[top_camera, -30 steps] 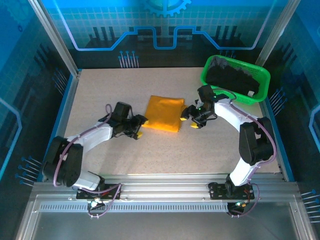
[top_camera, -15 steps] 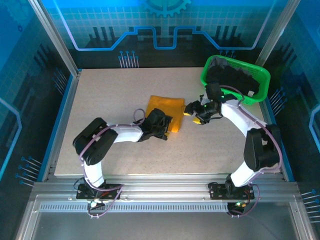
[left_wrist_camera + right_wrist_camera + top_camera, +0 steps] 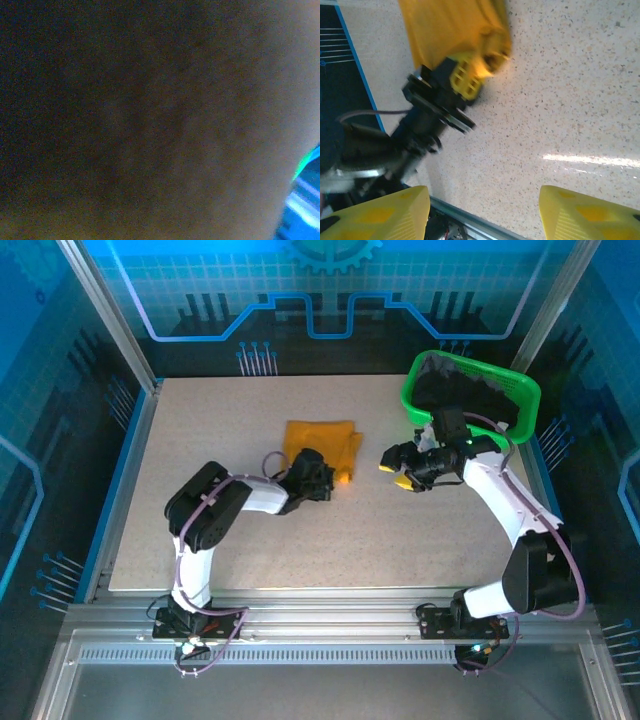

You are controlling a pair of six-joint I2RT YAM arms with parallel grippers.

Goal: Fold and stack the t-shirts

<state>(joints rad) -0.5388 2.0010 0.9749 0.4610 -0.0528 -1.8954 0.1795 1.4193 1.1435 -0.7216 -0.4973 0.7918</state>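
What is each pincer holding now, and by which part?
Right pincer: open, holding nothing. Left pincer: at the near right corner of the orange t-shirt, fabric bunched over it; it grips the shirt.

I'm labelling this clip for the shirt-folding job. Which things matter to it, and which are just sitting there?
Job:
- bright orange-yellow folded fabric t-shirt
- black fabric t-shirts

Lying about:
- green plastic mesh basket holding the black ones
- speckled beige tabletop

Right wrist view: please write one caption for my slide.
Left jaws touch the orange-yellow t-shirt on the speckled table; right jaws open.
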